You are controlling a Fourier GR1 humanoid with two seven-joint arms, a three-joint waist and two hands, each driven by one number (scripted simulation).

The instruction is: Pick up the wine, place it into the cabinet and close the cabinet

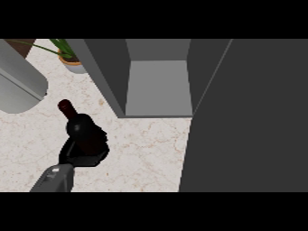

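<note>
Wine (76, 122) gripped in curled left hand (86, 146), above tabletop (143, 149).
Still to carry toward open cabinet (157, 85) at two o'clock, then close door (263, 117).

The wine bottle (76, 122) shows only its neck, shoulder and part of its body; the rest is hidden by the hand (86, 146) that curls round it, so the label cannot be read. The forearm is cut at the bottom edge. The potted plant (68, 56) is cut by the top edge; its leaves are only partly seen. The grey cylinder (9, 83) at left is cut by the left and top edges, so what it is cannot be told. The cabinet (157, 85) is cut at the top, and its door (263, 117) at the right and bottom, hiding what is behind it.
</note>
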